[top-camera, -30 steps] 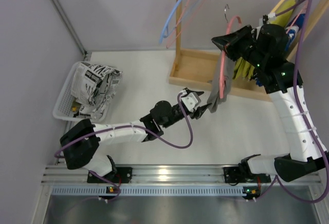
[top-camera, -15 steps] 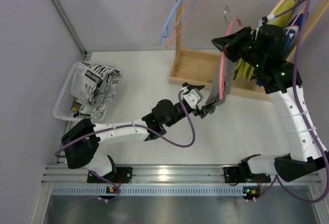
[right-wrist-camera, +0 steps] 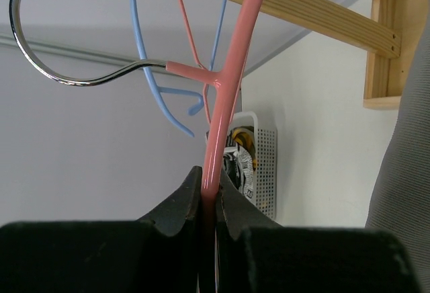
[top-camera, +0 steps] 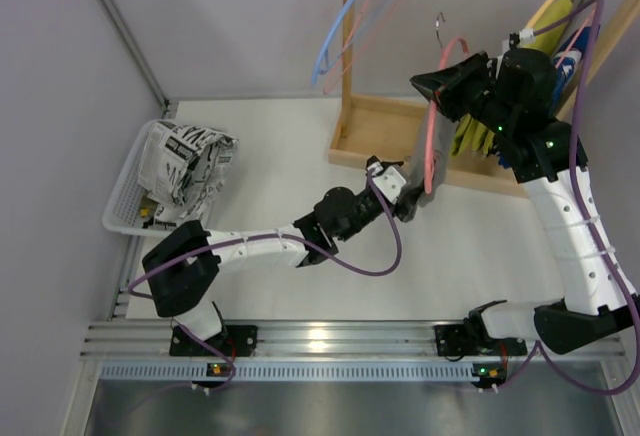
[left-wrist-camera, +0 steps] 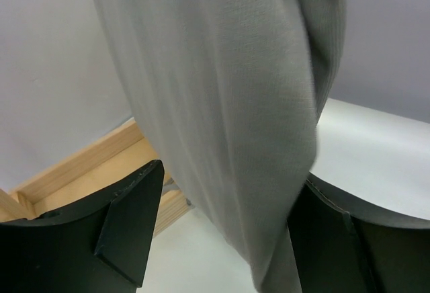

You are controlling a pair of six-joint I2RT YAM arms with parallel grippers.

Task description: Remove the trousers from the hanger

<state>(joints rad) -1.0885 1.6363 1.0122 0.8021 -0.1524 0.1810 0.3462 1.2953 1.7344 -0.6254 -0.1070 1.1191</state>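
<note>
Grey-taupe trousers [left-wrist-camera: 228, 105] hang right of centre in the top view, draped on the pink hanger [right-wrist-camera: 228, 71], which the right tool [right-wrist-camera: 207, 179] pinches tight to hold it aloft. The left tool [left-wrist-camera: 225, 202] gapes wide, straddling the fabric, seemingly ready to clamp.

The left arm has stretched further forward, so the left gripper [top-camera: 402, 198] has moved closer to the trousers [top-camera: 416, 166]. Its fingers [left-wrist-camera: 127, 226] now stand on both sides of the cloth, perhaps already touching it.
</note>
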